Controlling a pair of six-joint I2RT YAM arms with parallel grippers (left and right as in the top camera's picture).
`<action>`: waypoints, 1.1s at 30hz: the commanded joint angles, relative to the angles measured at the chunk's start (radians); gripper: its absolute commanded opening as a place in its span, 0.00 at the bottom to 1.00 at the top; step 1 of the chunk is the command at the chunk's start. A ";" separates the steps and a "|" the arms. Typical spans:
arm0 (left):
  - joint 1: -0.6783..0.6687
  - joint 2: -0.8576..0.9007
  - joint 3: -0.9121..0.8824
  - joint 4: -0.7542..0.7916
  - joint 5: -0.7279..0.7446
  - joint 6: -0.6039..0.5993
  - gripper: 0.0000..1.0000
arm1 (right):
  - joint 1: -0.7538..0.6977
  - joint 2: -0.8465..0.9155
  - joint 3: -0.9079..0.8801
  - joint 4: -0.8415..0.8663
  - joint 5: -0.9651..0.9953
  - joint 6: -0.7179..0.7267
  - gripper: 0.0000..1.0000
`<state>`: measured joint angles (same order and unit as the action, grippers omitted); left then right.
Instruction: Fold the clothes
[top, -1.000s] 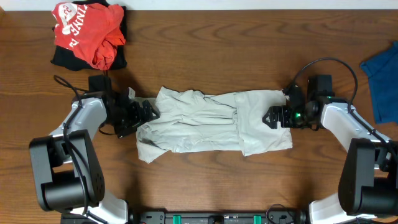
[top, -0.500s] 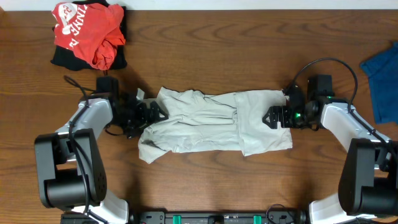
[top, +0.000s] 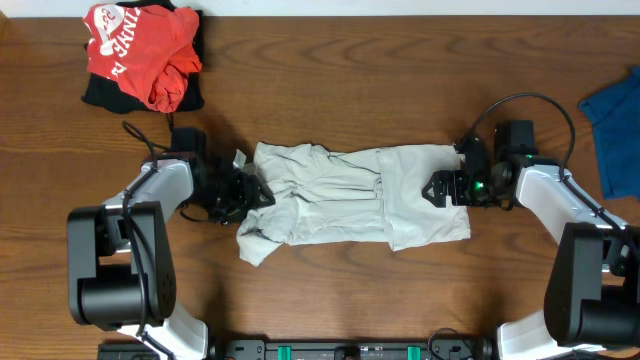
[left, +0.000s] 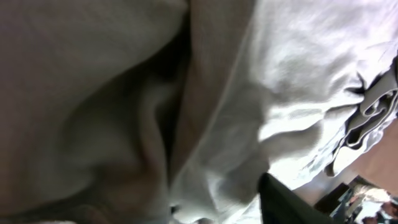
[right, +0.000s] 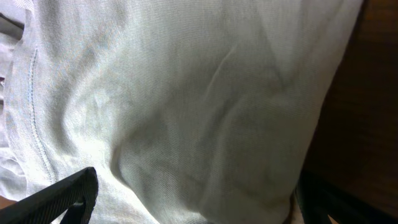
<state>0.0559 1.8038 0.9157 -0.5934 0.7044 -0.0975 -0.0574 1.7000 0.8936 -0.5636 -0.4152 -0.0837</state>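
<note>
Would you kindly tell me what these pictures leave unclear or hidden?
Left wrist: the shirt fills the view, so whether the left gripper holds it cannot be told.
Overhead: the blue cloth is cut off by the right edge.
Overhead: lettering on the red garment is crumpled, unreadable.

Red white-lettered garment (top: 140, 50) at wooden table's (top: 350, 90) far-left corner, blue cloth (top: 615, 130) at right edge.

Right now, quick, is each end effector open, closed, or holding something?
Left end effector: at the shirt's left edge, grip cannot be told.
Right end effector: open over the shirt's right end.
</note>
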 joint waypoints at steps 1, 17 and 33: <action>-0.011 0.059 -0.046 0.008 -0.096 0.010 0.50 | 0.012 -0.013 -0.006 -0.006 -0.004 0.008 0.99; 0.000 0.059 0.019 -0.006 -0.208 0.009 0.06 | 0.012 -0.013 -0.006 -0.017 -0.003 0.007 0.99; 0.000 -0.022 0.298 -0.256 -0.486 -0.048 0.06 | 0.012 -0.013 -0.006 -0.044 0.054 0.001 0.99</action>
<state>0.0505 1.8244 1.1656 -0.8337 0.2783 -0.1322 -0.0574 1.6936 0.8936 -0.5987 -0.3885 -0.0845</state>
